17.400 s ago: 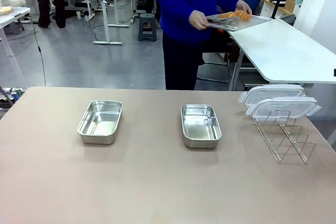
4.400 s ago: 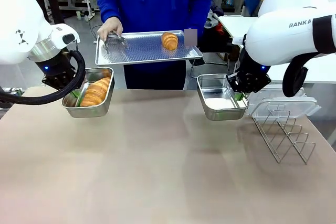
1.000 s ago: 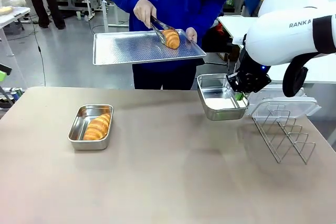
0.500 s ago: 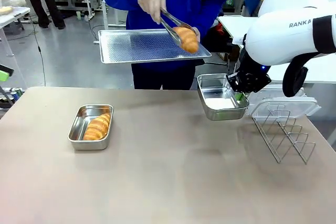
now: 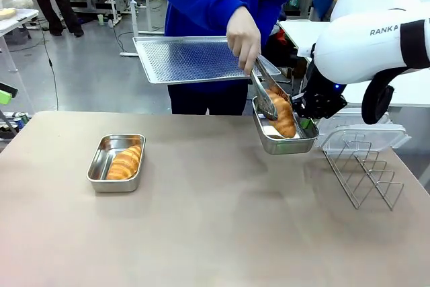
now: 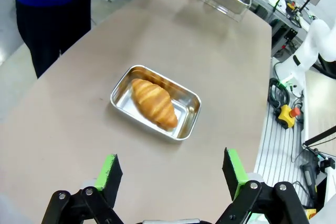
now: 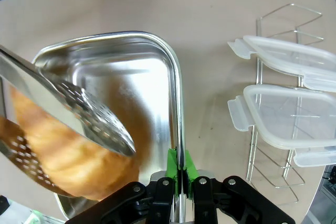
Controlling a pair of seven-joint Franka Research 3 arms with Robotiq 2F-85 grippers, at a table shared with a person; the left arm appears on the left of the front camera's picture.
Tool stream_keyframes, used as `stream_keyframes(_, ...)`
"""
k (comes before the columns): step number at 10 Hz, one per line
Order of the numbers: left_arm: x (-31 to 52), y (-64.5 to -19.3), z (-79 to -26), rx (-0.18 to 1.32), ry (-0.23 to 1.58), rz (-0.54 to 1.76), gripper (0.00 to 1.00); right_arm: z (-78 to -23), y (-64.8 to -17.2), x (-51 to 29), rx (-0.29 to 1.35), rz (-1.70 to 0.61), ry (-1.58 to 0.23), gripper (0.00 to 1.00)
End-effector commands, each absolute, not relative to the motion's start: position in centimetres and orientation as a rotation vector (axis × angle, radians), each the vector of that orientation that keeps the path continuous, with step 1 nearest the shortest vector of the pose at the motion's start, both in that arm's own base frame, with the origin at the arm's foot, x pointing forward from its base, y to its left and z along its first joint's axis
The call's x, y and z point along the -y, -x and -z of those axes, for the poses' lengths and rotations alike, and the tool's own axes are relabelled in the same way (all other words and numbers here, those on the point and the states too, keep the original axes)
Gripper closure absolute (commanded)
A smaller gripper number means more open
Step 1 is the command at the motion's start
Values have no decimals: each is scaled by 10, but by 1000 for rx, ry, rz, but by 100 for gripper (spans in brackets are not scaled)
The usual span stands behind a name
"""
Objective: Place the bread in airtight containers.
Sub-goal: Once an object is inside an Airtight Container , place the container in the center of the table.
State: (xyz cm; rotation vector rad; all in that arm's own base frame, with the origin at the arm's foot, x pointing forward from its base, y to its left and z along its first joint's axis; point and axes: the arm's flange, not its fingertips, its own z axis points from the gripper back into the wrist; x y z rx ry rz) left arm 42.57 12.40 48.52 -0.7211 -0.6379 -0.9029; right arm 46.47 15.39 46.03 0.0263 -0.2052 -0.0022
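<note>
My right gripper [image 5: 307,122] [image 7: 180,168] is shut on the rim of a steel container [image 5: 281,140] [image 7: 126,61], held above the table at the right. A person's hand [image 5: 243,36] holds metal tongs [image 5: 266,95] [image 7: 79,114] that lower a golden roll of bread [image 5: 283,117] [image 7: 63,156] into it. A second container [image 5: 101,165] [image 6: 185,103] rests on the table at the left with another roll [image 5: 125,162] [image 6: 153,103] inside. My left gripper [image 6: 173,174] hangs open off to the left of that container, with nothing between its fingers.
The person holds a large perforated tray [image 5: 191,58] above the table's far edge. A wire rack [image 5: 365,169] [image 7: 283,19] at the right carries two clear lids [image 5: 363,138] [image 7: 289,111]. Bare tabletop [image 5: 215,233] spans the front.
The person has carried the roll in the tongs off the perforated tray and down into the container in my right gripper. Both arms are now still.
</note>
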Motion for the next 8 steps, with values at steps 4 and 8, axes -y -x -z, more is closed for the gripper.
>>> stream_keyframes(4, -125, -423, -488, 642, 724, 922, 0, -464, -465, -154, 222, 16, -14, 100)
stream_keyframes(8, -125, -423, -488, 642, 724, 922, 0, -460, -465, -154, 205, 2, -26, 95)
